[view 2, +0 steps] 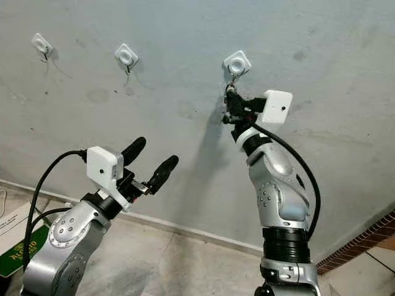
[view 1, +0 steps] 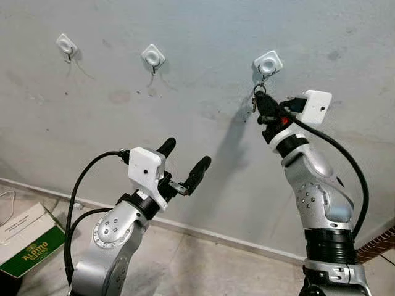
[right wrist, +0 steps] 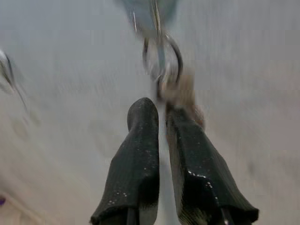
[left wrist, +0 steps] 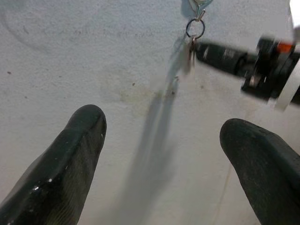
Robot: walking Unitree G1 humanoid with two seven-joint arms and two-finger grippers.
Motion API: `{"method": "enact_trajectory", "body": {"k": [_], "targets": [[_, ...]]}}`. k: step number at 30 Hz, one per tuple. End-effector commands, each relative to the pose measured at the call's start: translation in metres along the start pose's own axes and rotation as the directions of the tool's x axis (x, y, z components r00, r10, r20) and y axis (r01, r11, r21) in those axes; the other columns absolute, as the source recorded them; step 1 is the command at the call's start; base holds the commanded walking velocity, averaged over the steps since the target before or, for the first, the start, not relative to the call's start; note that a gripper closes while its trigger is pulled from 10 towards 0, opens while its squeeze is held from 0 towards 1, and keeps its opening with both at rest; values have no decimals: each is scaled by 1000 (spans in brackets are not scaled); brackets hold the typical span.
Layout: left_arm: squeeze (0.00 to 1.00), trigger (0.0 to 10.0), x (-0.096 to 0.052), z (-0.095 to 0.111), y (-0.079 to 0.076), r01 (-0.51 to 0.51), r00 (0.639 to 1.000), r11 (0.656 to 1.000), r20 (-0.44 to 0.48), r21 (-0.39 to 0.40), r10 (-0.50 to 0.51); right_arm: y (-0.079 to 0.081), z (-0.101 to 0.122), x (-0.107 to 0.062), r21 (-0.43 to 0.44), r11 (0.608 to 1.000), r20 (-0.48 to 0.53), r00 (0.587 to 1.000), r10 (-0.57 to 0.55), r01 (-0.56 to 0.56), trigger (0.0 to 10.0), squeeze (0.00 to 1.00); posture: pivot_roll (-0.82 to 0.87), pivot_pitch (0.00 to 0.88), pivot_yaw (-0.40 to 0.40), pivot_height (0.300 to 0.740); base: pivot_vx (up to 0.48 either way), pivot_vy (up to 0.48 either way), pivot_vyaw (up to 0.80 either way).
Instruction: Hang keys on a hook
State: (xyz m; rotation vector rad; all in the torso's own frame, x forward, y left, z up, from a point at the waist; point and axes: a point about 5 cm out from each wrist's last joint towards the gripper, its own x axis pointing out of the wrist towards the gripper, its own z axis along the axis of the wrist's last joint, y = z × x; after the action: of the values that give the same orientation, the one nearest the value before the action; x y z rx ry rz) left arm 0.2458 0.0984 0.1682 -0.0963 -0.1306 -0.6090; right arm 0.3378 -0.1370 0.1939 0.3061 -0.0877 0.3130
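A white hook (view 1: 268, 63) is fixed to the grey wall at the upper right. A metal key ring (right wrist: 161, 58) hangs over its prong, and the keys (view 1: 255, 102) dangle just beneath. My right gripper (view 1: 262, 106) reaches up to the wall directly under this hook, its fingers slightly apart and off the keys (right wrist: 180, 93) with the tips just under the ring. My left gripper (view 1: 185, 154) is lower and to the left, away from the wall, open with nothing between its fingers (left wrist: 70, 154). In the left wrist view the ring (left wrist: 195, 28) hangs from the hook.
Two more white hooks (view 1: 66, 44) (view 1: 152, 55) sit on the wall to the left, both bare. A green and white box (view 1: 28, 240) lies on the floor at the lower left. A brick edge (view 1: 376, 243) shows at the lower right.
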Motion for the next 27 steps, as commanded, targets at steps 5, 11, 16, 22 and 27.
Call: {"method": "enact_trajectory", "body": {"k": [5, 11, 16, 22, 27], "targets": [[0, 10000, -1, 0, -1, 1, 1000, 1000, 1, 0, -1, 4, 2, 1, -52, 999, 6, 1000, 11, -11, 10000, 1000, 14, 52, 76, 740, 0, 0, 0], [0, 10000, 0, 1, -1, 3, 1000, 1000, 5, 0, -3, 0, 2, -3, -169, 985, 18, 1000, -14, 17, 10000, 1000, 13, 56, 74, 740, 0, 0, 0], [0, 10000, 0, 3, 0, -1, 1000, 1000, 7, 2, 1, -5, -11, -16, -259, 966, -26, 1000, -3, -4, 10000, 1000, 11, 61, 70, 740, 0, 0, 0], [0, 10000, -7, -3, 1, -18, 1000, 1000, -16, 3, 18, -10, -18, -34, -331, 944, -37, 999, -20, 7, 10000, 1000, 1, 58, 65, 740, 0, 0, 0], [0, 10000, -15, -11, 5, -68, 995, 997, -67, 35, 70, -11, -19, -44, -361, 932, -37, 999, -28, 13, 10000, 1000, -2, 54, 61, 740, 0, 0, 0]]}}
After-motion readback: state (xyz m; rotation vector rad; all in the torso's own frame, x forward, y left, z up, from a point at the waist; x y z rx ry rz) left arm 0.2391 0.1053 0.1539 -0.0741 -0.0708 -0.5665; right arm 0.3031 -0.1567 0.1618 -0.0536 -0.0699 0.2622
